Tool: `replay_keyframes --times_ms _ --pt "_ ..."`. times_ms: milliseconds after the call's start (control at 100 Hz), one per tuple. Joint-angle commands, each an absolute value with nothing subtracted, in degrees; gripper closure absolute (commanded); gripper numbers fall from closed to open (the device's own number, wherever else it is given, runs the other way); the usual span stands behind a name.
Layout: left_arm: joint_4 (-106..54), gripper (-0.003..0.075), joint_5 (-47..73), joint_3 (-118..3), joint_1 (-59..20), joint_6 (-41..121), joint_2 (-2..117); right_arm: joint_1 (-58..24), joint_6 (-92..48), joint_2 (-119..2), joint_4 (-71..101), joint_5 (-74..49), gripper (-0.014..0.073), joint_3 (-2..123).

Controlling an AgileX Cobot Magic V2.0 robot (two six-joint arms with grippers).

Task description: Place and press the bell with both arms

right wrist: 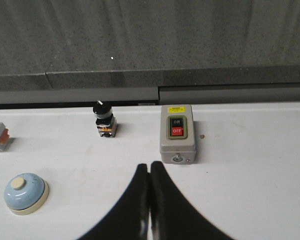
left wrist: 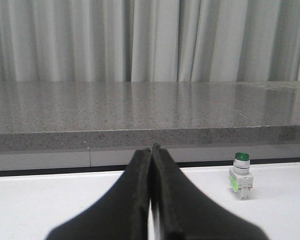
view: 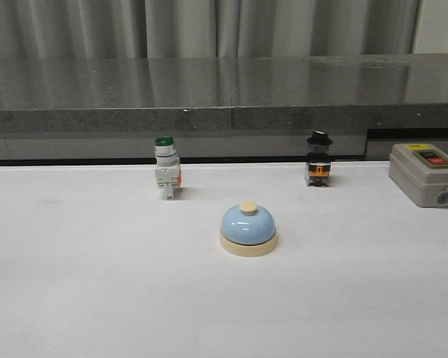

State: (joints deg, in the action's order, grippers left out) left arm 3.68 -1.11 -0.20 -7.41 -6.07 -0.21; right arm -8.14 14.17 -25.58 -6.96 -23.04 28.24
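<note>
Light-blue bell (view: 248, 230) sits upright mid-table, untouched. My right gripper (right wrist: 149, 172) is pressed together, as is my left gripper (left wrist: 152, 152). Only the right wrist view shows the bell, probably making that arm nearer.

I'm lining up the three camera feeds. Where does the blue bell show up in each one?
Front view: bell at centre, nearer than the switches.
Left wrist view: not in it.
Right wrist view: bell at lower left.
Shared landmark: the green-capped switch, cut off in the right wrist view.
</note>
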Motion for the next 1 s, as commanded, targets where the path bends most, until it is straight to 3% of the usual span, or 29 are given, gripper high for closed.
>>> replay_keyframes --times_ms 0,210,990 --pt "3.11 0.0741 -5.54 2.96 -7.37 -6.66 -2.1 -7.7 13.99 -20.98 -7.92 -19.22 0.0658 28.35" --pt "3.11 0.0741 -5.54 2.96 -7.37 -6.66 -2.1 -7.7 13.99 -14.66 -7.92 -20.41 0.0658 27.95" --pt "3.11 0.0741 -5.54 2.96 -7.37 -6.66 -2.1 -7.7 13.99 -14.6 -7.92 -20.14 0.0658 27.86"
